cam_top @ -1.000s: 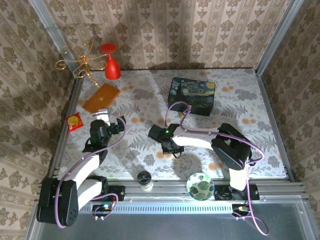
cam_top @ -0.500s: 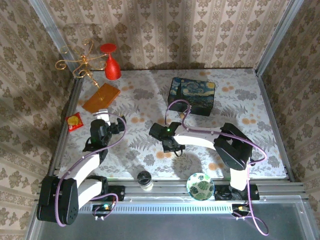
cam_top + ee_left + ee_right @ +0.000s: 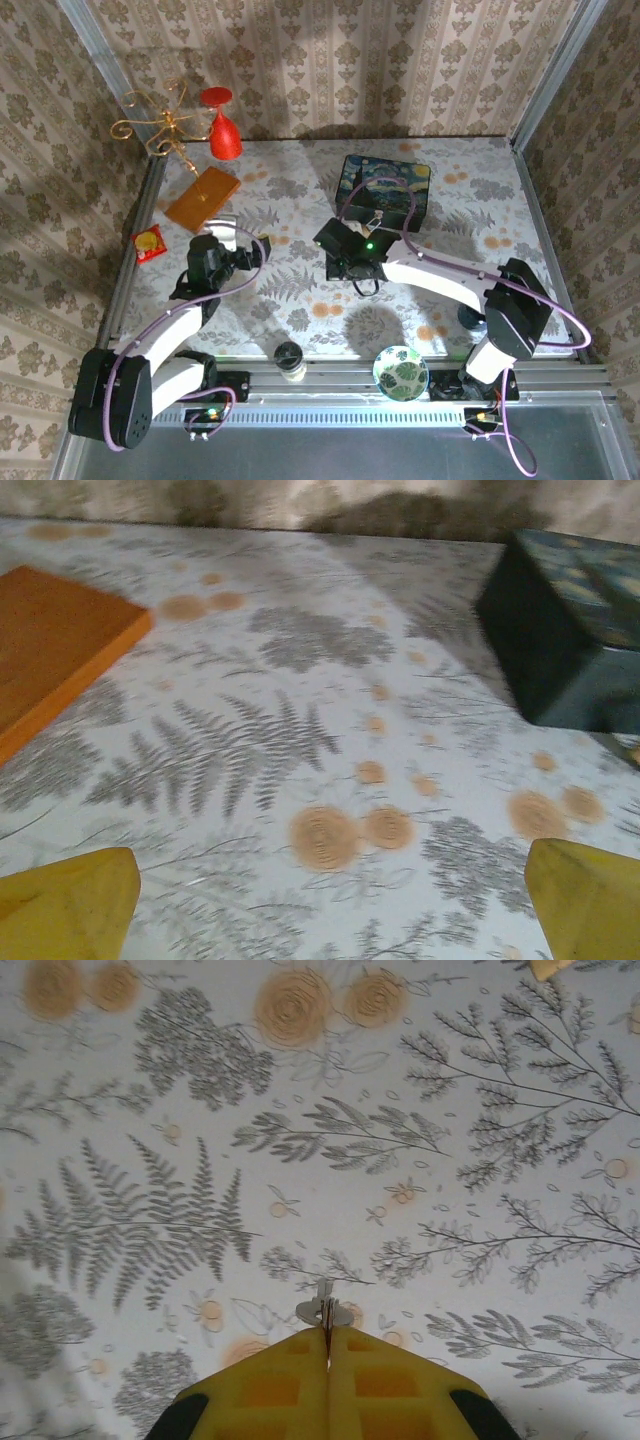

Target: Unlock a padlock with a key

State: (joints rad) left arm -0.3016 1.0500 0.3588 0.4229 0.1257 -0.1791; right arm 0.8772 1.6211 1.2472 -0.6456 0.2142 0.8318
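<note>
One fern-print table [image 3: 520, 200] carries everything. The dark blue box [image 3: 383, 190] sits toward its 12 o'clock edge, the orange board [image 3: 203, 196] toward 10 o'clock. The left tool [image 3: 330, 865] hangs near 9 o'clock, its yellow fingers [image 3: 65, 905] wide apart over bare cloth. The right tool [image 3: 328, 1338], near the table's middle at 7 o'clock of the box, has its fingers pressed together, clamped on the tiny silvery key [image 3: 322, 1309], which juts slightly from the tips.

Staged robot test cell: wallpapered panels [image 3: 350, 60], aluminium frame [image 3: 400, 385], floral tabletop [image 3: 300, 300].
</note>
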